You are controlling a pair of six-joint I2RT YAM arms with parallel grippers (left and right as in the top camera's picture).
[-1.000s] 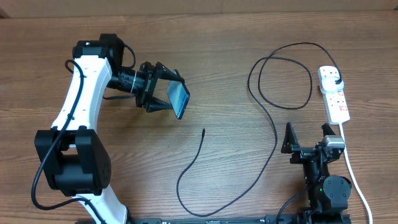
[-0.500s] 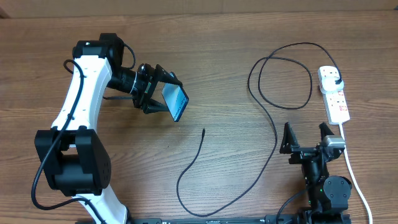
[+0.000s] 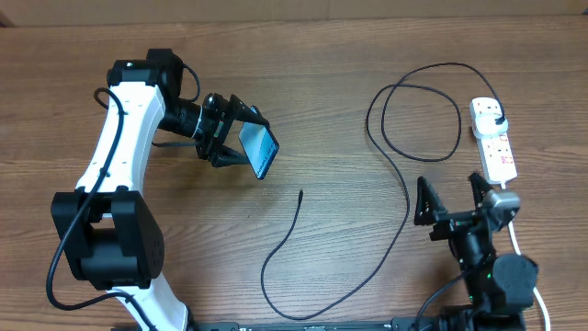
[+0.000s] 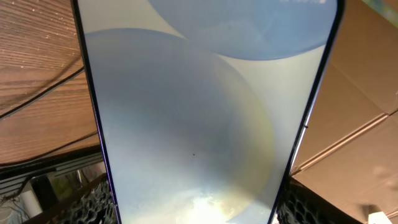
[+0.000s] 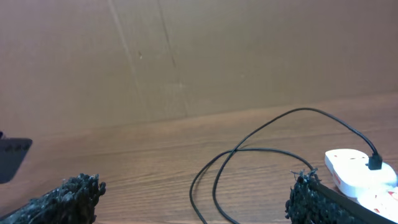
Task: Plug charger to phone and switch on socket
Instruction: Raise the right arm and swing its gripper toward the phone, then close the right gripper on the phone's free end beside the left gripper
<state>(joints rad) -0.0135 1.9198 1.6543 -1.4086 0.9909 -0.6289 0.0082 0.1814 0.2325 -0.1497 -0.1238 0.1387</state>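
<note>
Holds the phone tilted in the left end effector, clamped across its long edges. Gapes wide and empty at the right end effector, near the socket. Leaves bare bench around the charger tip.

Phone at left; charger loops across middle, tip apart from phone, plug head in socket far right.

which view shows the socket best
Overhead: the whole socket is in view from end to end, with the charger's plug head in its far end. The right wrist view catches only that plugged end, low in the corner. The left wrist view shows none of it.
</note>
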